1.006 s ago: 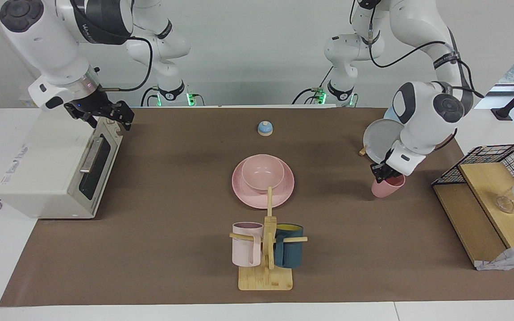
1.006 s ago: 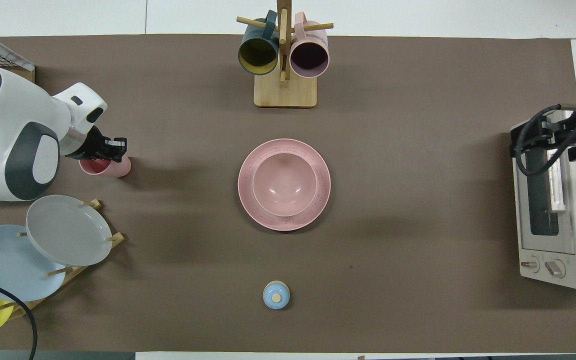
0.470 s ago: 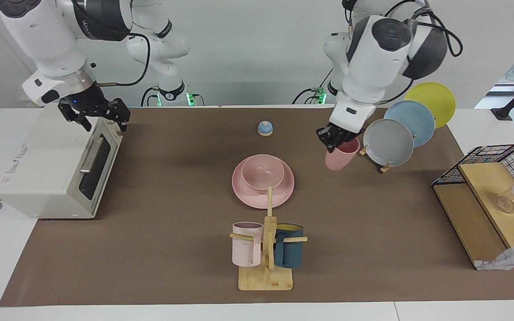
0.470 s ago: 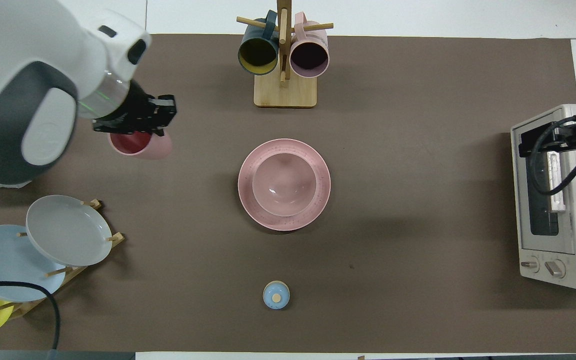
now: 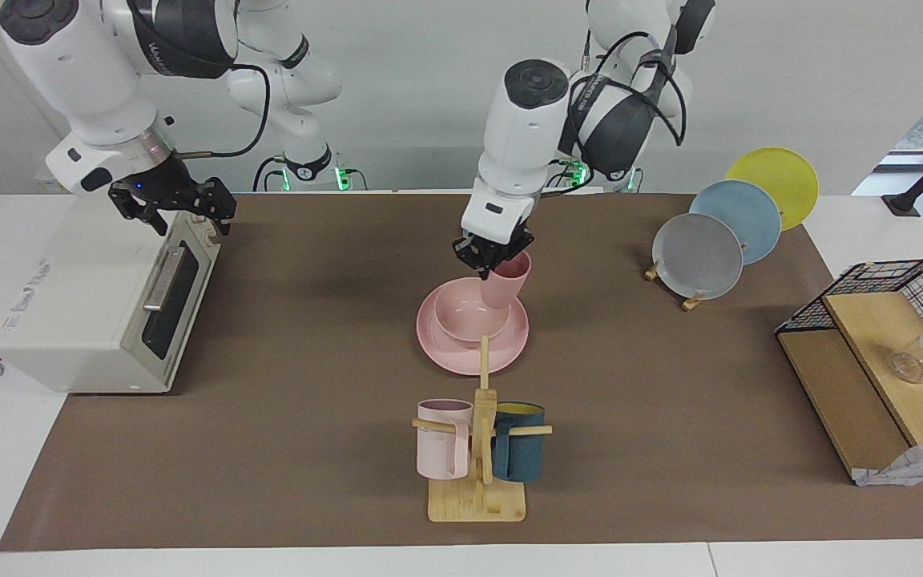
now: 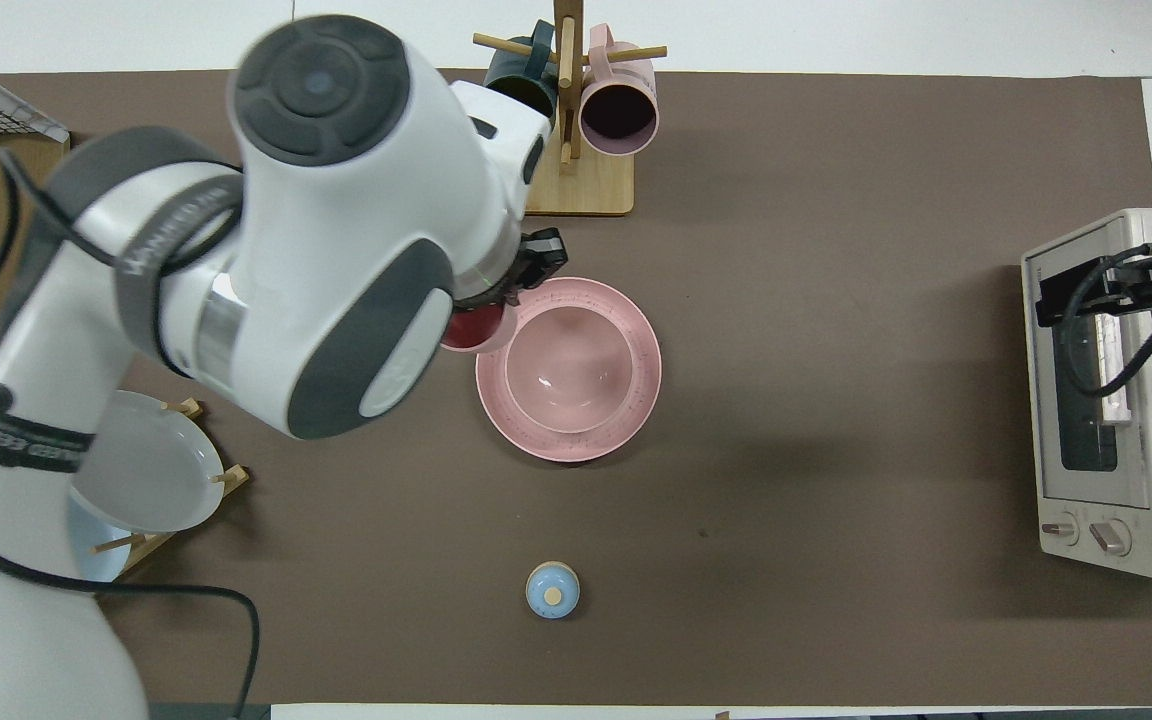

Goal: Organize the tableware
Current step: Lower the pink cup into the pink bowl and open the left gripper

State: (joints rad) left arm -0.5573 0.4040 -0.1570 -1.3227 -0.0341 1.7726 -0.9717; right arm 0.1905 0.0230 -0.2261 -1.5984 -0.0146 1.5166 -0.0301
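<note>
Over the bowl (image 5: 471,314), left hand (image 5: 493,255) grips cup (image 5: 507,280).

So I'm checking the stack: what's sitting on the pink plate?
The pink bowl sits on the plate, and it looks empty inside. The left claw holds the pink cup above the bowl's edge. The plate's middle is covered by the bowl.

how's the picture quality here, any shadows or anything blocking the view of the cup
Overhead view: the left arm's bulk hides most of the pink cup; soft shadows on the brown mat. Facing view: cup plainly seen in the left gripper over the bowl; even light, no glare.
</note>
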